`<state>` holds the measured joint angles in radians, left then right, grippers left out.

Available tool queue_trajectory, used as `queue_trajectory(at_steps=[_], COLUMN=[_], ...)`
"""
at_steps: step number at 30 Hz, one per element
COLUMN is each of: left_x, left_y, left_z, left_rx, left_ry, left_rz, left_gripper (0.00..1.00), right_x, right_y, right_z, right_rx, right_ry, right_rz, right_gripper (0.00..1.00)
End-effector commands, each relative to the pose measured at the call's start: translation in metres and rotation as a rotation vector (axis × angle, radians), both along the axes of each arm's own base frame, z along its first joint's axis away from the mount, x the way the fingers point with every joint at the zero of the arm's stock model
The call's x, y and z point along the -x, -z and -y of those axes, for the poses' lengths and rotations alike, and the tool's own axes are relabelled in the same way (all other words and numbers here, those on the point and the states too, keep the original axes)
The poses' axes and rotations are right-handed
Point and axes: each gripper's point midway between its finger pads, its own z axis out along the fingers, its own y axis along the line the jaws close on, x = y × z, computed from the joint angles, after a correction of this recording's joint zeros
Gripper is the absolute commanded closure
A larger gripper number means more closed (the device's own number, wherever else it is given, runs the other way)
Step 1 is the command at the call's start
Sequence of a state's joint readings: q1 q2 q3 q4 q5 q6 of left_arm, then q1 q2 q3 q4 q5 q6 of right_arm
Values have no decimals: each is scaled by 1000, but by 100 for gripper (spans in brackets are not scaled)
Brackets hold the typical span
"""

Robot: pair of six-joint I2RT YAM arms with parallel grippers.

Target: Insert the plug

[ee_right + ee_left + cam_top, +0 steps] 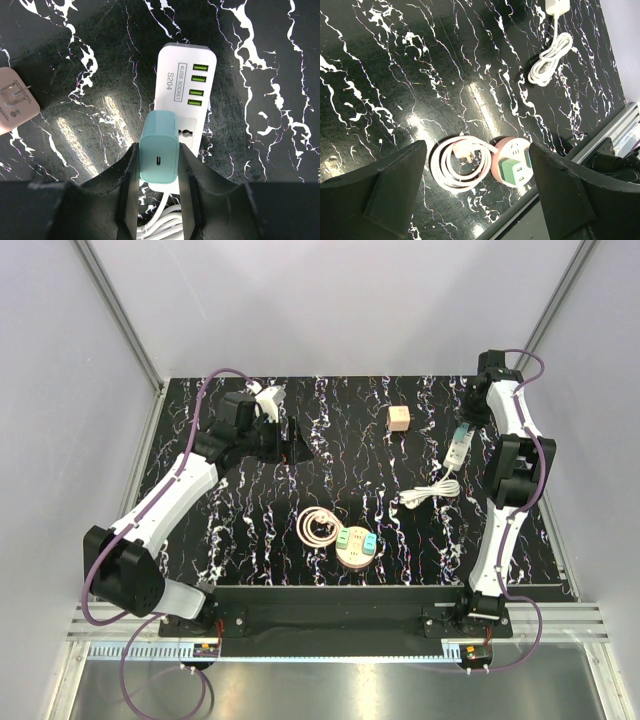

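- The right hand clamps the small teal plastic charger plug over the white four-USB power strip; its prongs are hidden, so misalignment could jam it.
- The left hand gapes wide, empty; the unsteadied strip may slide.

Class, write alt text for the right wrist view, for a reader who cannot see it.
The right gripper clamps a teal charger over a white power strip with four green USB ports. A pink plug lies at the left edge on the black marbled table.
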<state>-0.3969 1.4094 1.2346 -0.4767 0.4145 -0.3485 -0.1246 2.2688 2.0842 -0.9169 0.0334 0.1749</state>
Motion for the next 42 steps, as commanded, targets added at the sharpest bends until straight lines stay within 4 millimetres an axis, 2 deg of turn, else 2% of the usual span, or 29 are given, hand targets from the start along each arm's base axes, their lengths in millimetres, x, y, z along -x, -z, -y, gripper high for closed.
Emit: queue_trajectory(at_steps=[1,9,26,32,36,42], left_x=[-6,-6,-5,-5,-5,-5], left_y=[-6,-5,-5,-7,-7,-6], left_z=[4,4,5,5,5,5], left_rx=[30,30,36,32,34,36], left_ry=[9,10,14,11,14,13], left_rz=[23,22,16,26,25,20], left_gripper=[11,11,11,11,11,11], right_x=[18,24,29,34,37,38], right_y=[22,10,2,11,17,12], right_z=[-3,-5,-4,0,11,6], right_rx=[-8,-10,-1,15,65,27], right_ry=[-27,-31,-30,-46,-34,-24], right_rz=[-97,-92,-100,-121,-127,-108], right_gripper=[100,100,100,100,100,100])
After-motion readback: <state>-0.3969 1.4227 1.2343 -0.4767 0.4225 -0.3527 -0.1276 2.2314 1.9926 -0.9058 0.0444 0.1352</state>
